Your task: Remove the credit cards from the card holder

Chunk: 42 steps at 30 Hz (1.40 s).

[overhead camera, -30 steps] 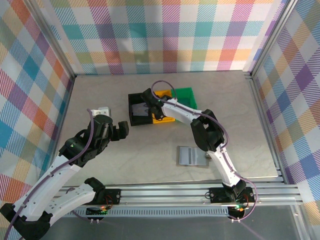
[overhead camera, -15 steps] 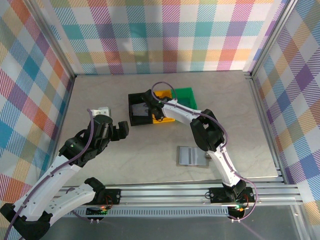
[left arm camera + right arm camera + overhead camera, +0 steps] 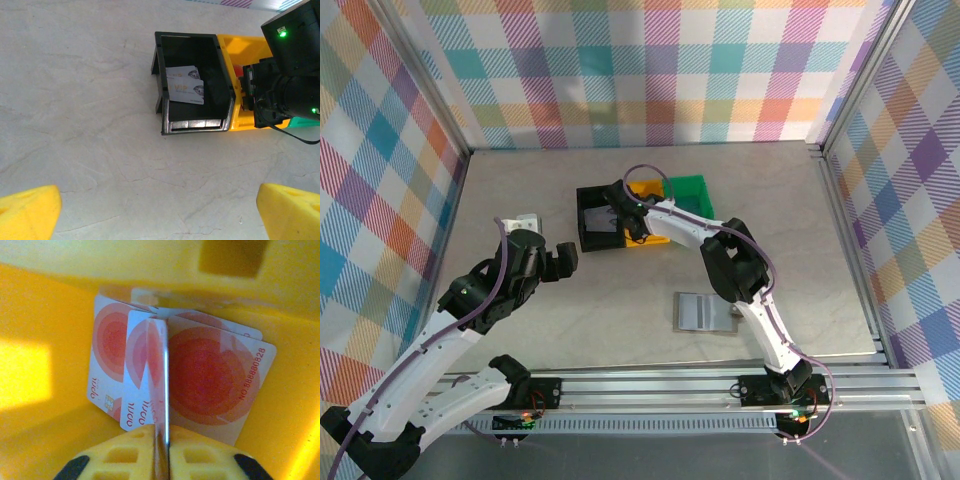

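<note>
Two arms reach over a pale table [image 3: 520,200], and the right arm [image 3: 685,225] stretches up the frame to three bins just above centre: a black bin [image 3: 588,238], a yellow bin [image 3: 658,239] touching it, and a green bin [image 3: 692,186] to the right of the yellow one. The card holder [image 3: 705,312] lies flat at the lower right of centre in the overhead view, its long side running across the frame. It sits close beside the right arm's forearm and well apart from both sets of jaws. It is too small to tell whether any cards are in it.

The left gripper [image 3: 157,202] hovers over bare table below the black bin, jaws spread wide with nothing between them. Two greyish-white cards [image 3: 184,86] lie overlapping in that bin.

The right gripper [image 3: 161,445] is down inside the yellow bin, jaws starting to open around a red card [image 3: 161,385]. The card stands on edge, its long axis running straight away from the fingers [image 3: 125,452] toward the top of the frame. Beneath it, several red credit cards [image 3: 210,380] lie flat and fanned on the bin floor. Letting go here looks to be under way, and the right arm is the nearer one for going back to the card holder.
</note>
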### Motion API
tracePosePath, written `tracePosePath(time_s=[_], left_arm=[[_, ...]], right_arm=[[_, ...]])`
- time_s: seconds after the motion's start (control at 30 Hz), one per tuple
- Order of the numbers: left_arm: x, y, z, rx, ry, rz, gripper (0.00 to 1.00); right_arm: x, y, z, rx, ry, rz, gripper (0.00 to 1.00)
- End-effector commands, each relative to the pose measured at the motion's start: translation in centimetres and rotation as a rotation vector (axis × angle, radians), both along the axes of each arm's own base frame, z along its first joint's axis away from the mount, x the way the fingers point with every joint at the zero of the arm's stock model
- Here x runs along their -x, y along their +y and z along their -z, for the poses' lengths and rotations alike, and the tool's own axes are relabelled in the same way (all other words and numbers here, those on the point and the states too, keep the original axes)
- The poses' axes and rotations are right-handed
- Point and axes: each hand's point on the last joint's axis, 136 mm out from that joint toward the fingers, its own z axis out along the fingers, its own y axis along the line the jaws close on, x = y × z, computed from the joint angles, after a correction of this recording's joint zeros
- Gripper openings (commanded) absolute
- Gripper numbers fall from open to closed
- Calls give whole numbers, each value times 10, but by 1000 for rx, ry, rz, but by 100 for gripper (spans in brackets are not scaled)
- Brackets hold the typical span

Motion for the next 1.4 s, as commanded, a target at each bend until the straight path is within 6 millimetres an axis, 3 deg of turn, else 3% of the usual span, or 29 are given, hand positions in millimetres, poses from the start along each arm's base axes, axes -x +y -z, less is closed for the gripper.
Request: tracePosePath(time_s=[0.0,0.53,0.97,1.37], left_arm=[[0,4,3,-26,8,-1,100],[-1,2,5,-28,16,5,100],[-2,2,6,-33,21,7,100],[-2,0,8,-34,30,11,100]], right_arm=[[6,0,-18,-8,3,-15,19],[9,3,-42,-32,1,-38,38],[12,3,-54,-33,1,-56,43],[18,9,-129,-31,-93,-188,53]])
